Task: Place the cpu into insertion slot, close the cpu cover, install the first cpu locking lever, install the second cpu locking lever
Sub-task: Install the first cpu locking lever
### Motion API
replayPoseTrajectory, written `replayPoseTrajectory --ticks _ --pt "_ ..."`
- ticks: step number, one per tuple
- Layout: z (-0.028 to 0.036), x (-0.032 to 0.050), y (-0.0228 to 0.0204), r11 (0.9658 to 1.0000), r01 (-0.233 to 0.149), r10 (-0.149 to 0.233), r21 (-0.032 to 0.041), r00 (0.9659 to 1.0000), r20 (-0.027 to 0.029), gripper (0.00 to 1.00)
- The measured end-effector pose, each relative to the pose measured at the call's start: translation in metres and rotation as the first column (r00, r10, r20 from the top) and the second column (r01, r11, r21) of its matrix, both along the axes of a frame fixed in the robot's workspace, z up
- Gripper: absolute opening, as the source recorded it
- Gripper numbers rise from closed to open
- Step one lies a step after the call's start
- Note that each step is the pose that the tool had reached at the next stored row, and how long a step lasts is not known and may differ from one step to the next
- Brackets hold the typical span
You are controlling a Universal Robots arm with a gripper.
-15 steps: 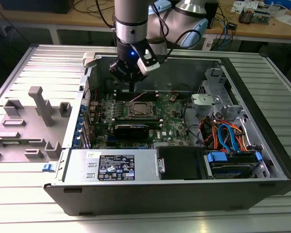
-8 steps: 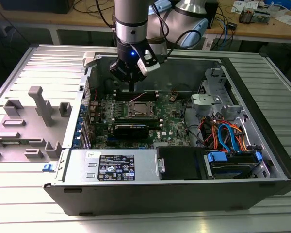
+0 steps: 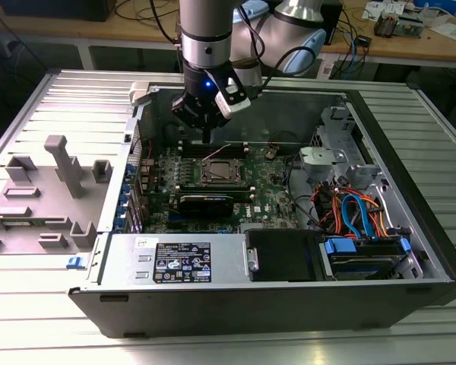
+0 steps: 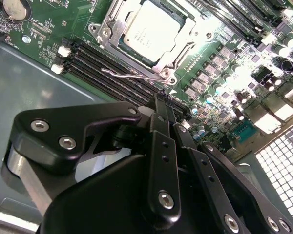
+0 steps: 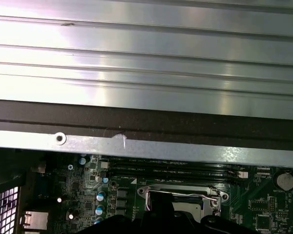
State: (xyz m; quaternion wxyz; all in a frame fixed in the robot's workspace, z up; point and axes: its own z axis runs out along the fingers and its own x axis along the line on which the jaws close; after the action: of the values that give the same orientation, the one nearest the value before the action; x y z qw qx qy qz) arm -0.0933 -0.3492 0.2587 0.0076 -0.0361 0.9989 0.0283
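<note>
At inspection the cpu was seated in the insertion slot on the green motherboard. The cpu cover lay flat over the cpu, framing its silvery top. The placing and covering steps therefore appeared done, and I judged the work to be at the locking levers. One wire lever ran along the socket edge that faces the memory slots. Whether it was latched under its hook could not be established. In the exterior view a thin wire seemed to rise from the socket, which suggested a lever not yet secured. The gripper hung over the memory slots, near the lever's bent handle and to that side of the socket rather than above the cpu. Its jaws were pressed together with nothing between them. The tips appeared clear of the wire, though contact could not be ruled out. In my judgement the lever step calls for the closed tips to bear on the handle and sweep it under its catch without striking the memory slots.
</note>
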Motion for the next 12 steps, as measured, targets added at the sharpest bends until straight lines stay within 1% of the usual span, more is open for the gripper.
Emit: replayPoseTrajectory --ticks 1,2,3,6,8,10,12 --pt "-0.0005 0.0000 -0.0005 1.0000 0.000 0.000 0.0087 1.0000 0.0000 0.11" --pt "-0.0017 0.0003 -0.0008 0.9999 0.002 -0.002 0.0136 1.0000 0.0001 0.11" --pt "-0.0027 0.0006 -0.0009 0.9999 0.003 -0.003 0.0155 1.0000 0.0002 0.11" --pt "-0.0057 0.0034 -0.0009 0.9999 0.004 -0.004 0.0157 1.0000 0.0000 0.11" --pt "-0.0101 0.0061 -0.0010 0.9999 0.004 -0.004 0.0156 1.0000 0.0000 0.11" --pt "-0.0137 0.0072 -0.0009 0.9999 0.004 -0.004 0.0157 1.0000 0.0001 0.11" --pt "-0.0163 0.0084 -0.0009 0.9999 0.004 -0.004 0.0158 1.0000 0.0001 0.11"
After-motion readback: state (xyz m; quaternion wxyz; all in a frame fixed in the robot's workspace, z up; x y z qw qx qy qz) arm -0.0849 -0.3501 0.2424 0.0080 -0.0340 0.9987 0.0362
